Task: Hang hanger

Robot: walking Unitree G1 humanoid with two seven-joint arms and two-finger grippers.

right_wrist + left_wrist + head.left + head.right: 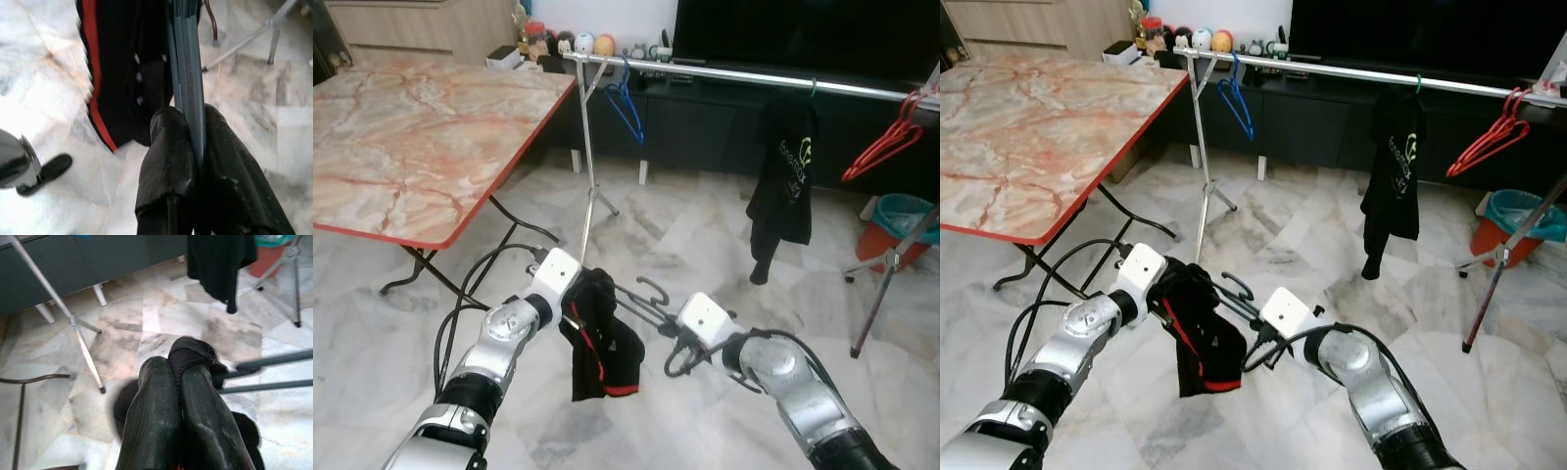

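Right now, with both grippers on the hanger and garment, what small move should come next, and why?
Probably lift both arms toward the rail. The right gripper is shut on the grey hanger, the left gripper pinches the black garment draped on it, and both sit low over the floor, well below the rail.

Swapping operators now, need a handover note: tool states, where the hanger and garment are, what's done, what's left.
Left tool: shut on the black garment, which has red trim, held low over the marble floor.
Right tool: shut on the grey hanger, which sticks out toward the garment.
Garment droops between both tools; whether it is properly on the hanger cannot be told.
Drying rail is ahead, carrying a blue hanger, a hung black shirt and red hangers.
Done: hanger and garment picked up.
Left: approach the rail, raise the hanger and hook it on, likely in the free stretch between the blue hanger and the shirt.
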